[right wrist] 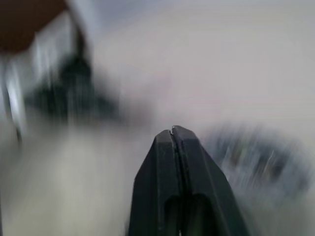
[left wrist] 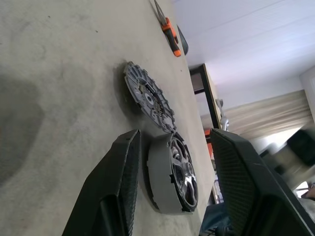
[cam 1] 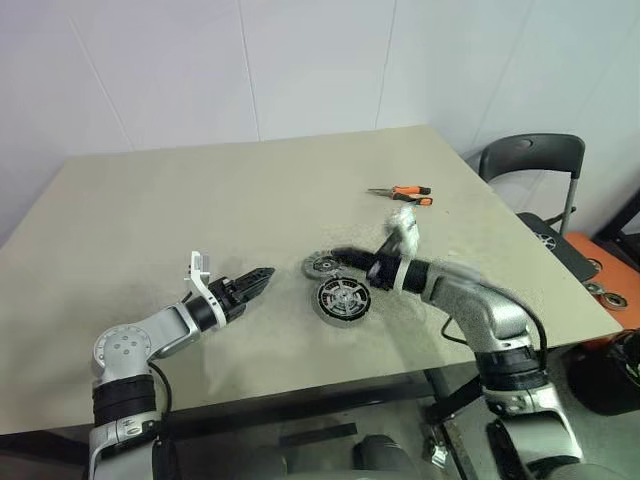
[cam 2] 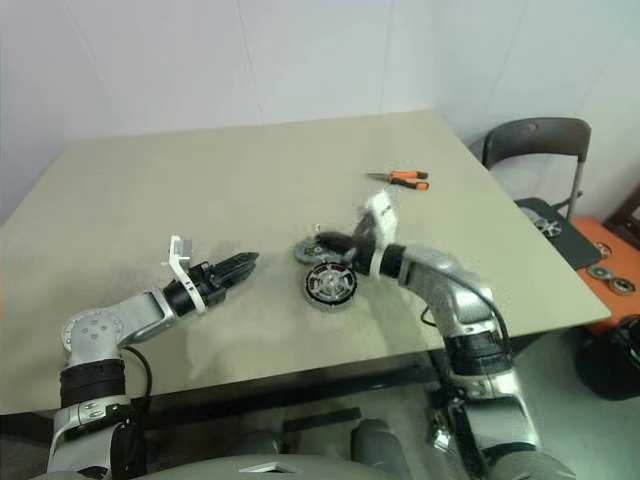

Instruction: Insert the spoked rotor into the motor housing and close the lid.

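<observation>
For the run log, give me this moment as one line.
rotor seated in housing | lid off, on table beside | left end effector open, empty | right end effector shut, empty

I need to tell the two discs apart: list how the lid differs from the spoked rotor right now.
The lid is dull grey with a toothed edge; the spoked rotor is shiny with a smooth rim. The lid lies bare on the table, while the rotor already sits inside the motor housing. The lid lies farther from the robot than the rotor. Both are round, spoked and lie flat.

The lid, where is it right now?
The lid lies flat on the table, just beyond the motor housing, beside the right gripper.
</observation>
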Tool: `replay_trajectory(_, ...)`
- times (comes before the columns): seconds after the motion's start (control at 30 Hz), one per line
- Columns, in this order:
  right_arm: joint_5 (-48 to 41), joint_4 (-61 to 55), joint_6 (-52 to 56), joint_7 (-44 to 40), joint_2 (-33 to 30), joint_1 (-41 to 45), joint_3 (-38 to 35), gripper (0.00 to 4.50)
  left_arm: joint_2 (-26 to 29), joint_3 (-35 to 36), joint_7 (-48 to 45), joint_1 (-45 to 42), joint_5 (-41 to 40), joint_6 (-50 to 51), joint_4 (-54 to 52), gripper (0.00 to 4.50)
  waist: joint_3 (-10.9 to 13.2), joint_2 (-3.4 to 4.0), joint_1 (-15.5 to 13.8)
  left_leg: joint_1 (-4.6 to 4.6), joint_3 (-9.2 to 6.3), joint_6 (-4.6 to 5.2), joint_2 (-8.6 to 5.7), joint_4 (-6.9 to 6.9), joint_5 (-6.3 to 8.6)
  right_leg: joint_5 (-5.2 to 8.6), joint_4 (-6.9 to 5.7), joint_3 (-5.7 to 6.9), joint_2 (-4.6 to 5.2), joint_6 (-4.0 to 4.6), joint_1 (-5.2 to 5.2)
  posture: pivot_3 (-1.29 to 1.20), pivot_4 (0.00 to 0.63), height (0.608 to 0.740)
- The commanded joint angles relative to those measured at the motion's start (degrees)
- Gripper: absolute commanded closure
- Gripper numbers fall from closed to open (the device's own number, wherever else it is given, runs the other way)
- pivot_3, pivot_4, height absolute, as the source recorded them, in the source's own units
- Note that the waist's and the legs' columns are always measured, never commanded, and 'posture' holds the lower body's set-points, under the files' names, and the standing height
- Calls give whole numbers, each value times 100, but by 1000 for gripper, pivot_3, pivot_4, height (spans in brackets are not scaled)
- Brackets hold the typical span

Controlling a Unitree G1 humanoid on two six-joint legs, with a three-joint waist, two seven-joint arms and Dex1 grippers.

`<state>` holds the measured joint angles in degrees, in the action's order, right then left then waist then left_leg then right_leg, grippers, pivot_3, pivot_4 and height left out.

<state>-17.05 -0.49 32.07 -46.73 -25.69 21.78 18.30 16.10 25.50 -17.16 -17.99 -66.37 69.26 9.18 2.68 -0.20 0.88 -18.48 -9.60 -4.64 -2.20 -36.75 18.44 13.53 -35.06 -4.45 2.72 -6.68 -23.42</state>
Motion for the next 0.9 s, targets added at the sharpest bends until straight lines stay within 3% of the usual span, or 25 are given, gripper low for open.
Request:
replay_trajectory(0.03,982,535,-670,150,-93,-37,607,4462,78,16,-90,-144,24,-63,47,2110,-7,3,43,7,8,0,-1,-1,0,8,0,-7,2,-15,3,0,0,740)
replay_trajectory(0.3,106,623,-312,397,587,229,-645,4462,148,39,-103,-148,18,-37,51,2110,-13,-19,8,26,2,-9,3,-37,-8,7,-15,-6,-8,13,36,0,0,740)
replay_trajectory(0.43,-1243,232,651,281,887,459,-1583,4462,77,13,-61,-97,7,-48,-35,2110,-2,-7,5,12,-6,-10,2,-32,-9,3,-14,-2,-7,13,23,0,0,740)
replay_trajectory(0.5,-1469,186,878,371,981,557,-1778,4462,48,-2,-53,-99,18,-61,-41,2110,0,-4,8,4,-6,-9,2,-25,-9,-22,-14,-3,-7,20,9,0,0,740)
replay_trajectory(0.67,-1224,181,955,362,937,465,-1448,4462,17,-20,-61,-129,58,-84,-3,2110,0,-3,11,4,-5,-9,5,5,-8,-18,-9,-1,-7,17,-3,0,0,740)
replay_trajectory(0.9,512,569,-130,188,240,70,162,4462,117,31,-132,-188,125,-80,144,2110,-2,-6,11,5,0,-10,3,8,-8,-8,-1,-3,-4,0,0,0,0,740)
